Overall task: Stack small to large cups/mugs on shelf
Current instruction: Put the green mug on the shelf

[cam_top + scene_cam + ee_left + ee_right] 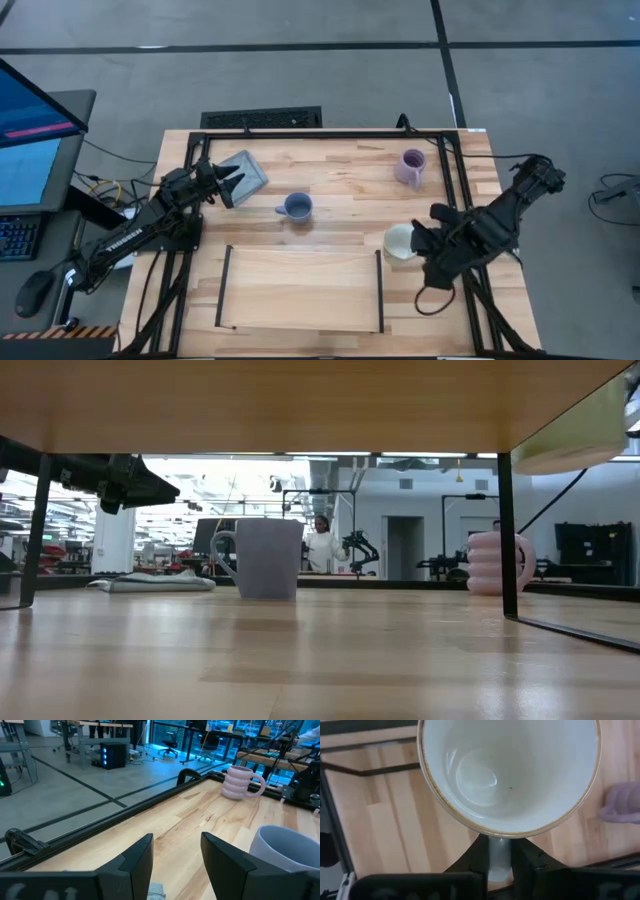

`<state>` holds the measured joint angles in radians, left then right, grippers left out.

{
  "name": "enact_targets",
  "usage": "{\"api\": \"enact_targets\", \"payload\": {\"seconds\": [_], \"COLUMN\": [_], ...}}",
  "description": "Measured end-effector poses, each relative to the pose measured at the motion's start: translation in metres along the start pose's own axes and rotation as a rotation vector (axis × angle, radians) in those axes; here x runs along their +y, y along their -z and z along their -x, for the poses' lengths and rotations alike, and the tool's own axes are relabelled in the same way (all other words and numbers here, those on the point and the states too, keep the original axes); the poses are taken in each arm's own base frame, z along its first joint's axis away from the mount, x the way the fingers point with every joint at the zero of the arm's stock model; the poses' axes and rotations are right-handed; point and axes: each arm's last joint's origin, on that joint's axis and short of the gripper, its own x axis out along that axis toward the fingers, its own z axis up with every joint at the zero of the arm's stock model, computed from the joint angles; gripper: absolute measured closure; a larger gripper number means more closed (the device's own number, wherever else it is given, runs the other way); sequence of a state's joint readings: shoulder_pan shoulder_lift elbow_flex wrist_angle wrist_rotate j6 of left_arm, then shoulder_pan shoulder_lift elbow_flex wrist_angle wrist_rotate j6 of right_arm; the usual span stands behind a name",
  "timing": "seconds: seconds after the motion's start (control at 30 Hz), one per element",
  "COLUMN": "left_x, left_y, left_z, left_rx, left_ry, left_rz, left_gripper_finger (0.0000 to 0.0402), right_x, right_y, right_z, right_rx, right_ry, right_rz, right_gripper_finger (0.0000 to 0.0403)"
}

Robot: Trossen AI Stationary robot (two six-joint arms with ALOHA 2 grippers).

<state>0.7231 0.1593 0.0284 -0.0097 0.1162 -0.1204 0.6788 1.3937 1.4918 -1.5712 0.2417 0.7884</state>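
The white mug (399, 242) is at the table's right, by the right end of the shelf (300, 292), and my right gripper (414, 243) is shut on it. In the low view the white mug (578, 432) shows high up and tilted. The blue mug (297, 208) stands upright on the table behind the shelf. The lilac mug (411, 167) stands upright at the far right. My left gripper (228, 181) is open and empty above the grey pad (249, 172), left of the blue mug (286, 851). My right gripper pinches the white mug's handle (499, 854) between its two fingers, one finger on each side of it. The fingers come from the table's right side. The mug's open mouth (510, 770) faces the wrist camera. The low view shows the mug tilted and lifted clear of the table.
The shelf's black end bars (380, 290) stand at both short ends of the board. The table's black frame (330, 133) runs along the far edge. A monitor and keyboard (25, 150) are off the table's left side.
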Motion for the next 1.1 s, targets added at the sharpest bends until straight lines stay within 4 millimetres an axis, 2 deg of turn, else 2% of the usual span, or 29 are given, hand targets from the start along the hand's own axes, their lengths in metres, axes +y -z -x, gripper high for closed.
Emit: {"api": "enact_targets", "payload": {"seconds": [0.33, 0.7, 1.1], "left_x": [0.000, 0.000, 0.000], "left_y": [0.000, 0.000, 0.000], "left_z": [0.000, 0.000, 0.000], "left_rx": [0.000, 0.000, 0.000], "left_ry": [0.000, 0.000, 0.000], "left_rz": [0.000, 0.000, 0.000], "left_gripper_finger": [0.0246, 0.0246, 0.0246], "right_x": [-0.021, -0.045, -0.050], "right_y": [-0.018, -0.033, -0.045], "right_z": [-0.006, -0.012, -0.014], "right_rx": [-0.017, -0.019, -0.087], "right_ry": [0.062, 0.124, 0.099], "right_rz": [-0.101, -0.097, -0.029], "right_gripper_finger": [0.0337, 0.0337, 0.0337]}}
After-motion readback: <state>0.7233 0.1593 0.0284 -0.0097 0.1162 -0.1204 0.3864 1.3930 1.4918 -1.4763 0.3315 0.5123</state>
